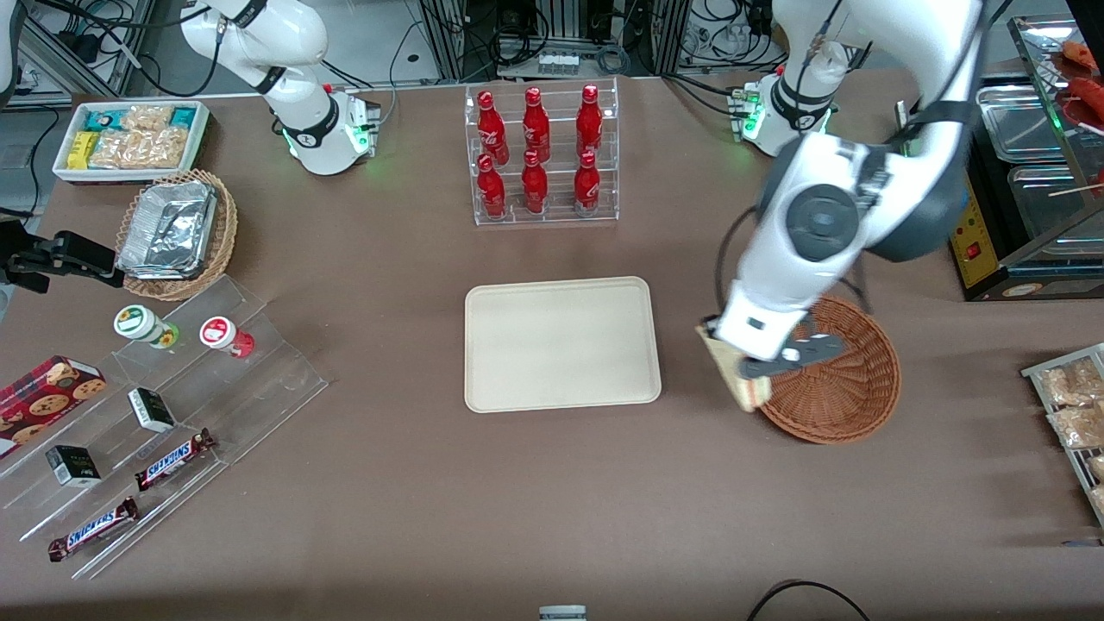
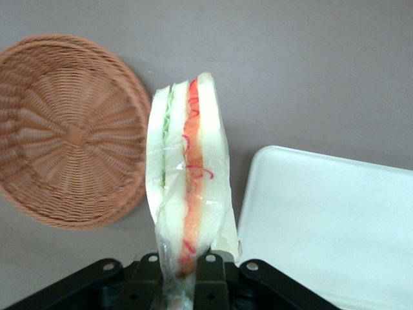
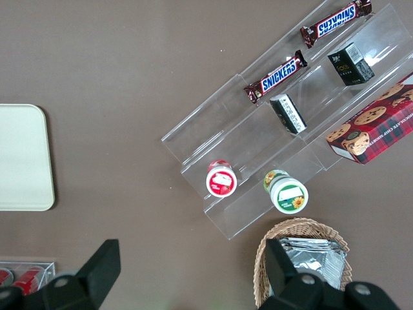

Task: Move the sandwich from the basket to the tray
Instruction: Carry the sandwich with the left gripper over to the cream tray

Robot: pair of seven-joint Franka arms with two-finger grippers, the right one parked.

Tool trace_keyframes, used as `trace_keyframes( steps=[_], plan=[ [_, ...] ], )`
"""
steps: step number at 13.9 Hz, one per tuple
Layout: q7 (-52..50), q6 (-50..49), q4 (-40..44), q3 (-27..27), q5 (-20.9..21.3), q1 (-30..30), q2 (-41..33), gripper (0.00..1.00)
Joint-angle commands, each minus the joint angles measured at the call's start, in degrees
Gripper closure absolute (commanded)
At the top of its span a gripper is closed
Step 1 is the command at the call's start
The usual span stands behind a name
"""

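Observation:
My gripper is shut on the sandwich, a plastic-wrapped wedge of white bread with green and red filling. It hangs above the table between the basket and the tray. The reddish-brown wicker basket holds nothing that I can see. The cream-white tray lies flat with nothing on it, toward the parked arm's end from the sandwich.
A clear rack of red bottles stands farther from the front camera than the tray. Toward the parked arm's end lie a tan basket of foil containers, a white snack bin and acrylic steps with snacks. Packets sit at the working arm's end.

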Motion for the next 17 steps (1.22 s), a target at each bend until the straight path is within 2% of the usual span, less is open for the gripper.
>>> trace_keyframes(
  steps=[1,7,12,17],
  plan=[
    [-2.85,-1.29,7.58,0.84,0.19,-6.06,7.16,1.0],
    [-7.43,0.11,17.51,0.84,0.19,-14.6,18.94,1.0],
    [-9.1,7.4,17.88,0.84,0.19,-18.91,24.31,1.0],
    [-8.75,7.68,17.52,0.84,0.63,-20.94,26.6,1.0]
  ],
)
